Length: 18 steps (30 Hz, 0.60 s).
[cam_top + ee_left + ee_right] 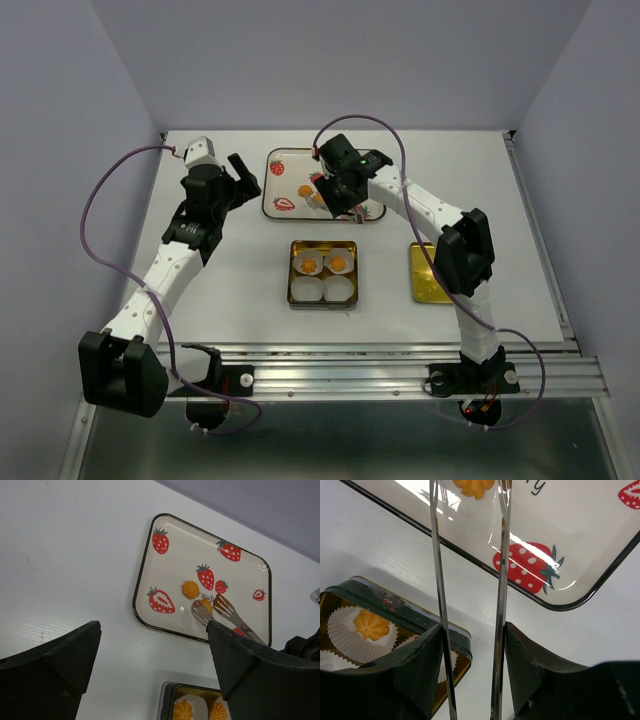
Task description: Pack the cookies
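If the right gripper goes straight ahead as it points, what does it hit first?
Its tongs lead, tips either side of a cookie on the plate; probably that cookie or the plate beneath first, depth unclear.

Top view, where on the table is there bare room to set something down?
Bare table between tin and gold lid, and between tin and left arm. Far right corner is free too. Crowded at the strawberry tray, where the tongs reach the cookies.

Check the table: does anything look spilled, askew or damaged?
Nothing stands out. Two cookies sit in paper cups in the tin; two lie on the strawberry tray, one between the tips of the tongs.
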Tool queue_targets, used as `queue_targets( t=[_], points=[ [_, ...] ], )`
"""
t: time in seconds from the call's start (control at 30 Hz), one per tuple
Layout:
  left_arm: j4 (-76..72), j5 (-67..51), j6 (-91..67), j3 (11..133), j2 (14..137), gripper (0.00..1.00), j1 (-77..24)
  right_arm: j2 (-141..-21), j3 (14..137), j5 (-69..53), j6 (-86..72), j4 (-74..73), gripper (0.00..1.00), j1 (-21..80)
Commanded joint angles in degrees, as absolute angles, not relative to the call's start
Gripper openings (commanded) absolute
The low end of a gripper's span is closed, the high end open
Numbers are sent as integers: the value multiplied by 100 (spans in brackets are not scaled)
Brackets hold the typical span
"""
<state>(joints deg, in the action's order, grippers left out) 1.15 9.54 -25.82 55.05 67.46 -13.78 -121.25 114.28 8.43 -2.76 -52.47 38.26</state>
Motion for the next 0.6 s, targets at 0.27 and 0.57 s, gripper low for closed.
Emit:
queue_targets(
  t=[0.27, 0.57],
  points=[
    [-26, 1055, -2514, 5625, 6706, 99, -1397, -12182, 11865, 967, -229, -5467, 45, 3797],
    [-26, 1063, -2531, 5625, 6706, 99, -1397, -12059, 11892, 1125, -237, -5405, 38, 3797]
  ],
)
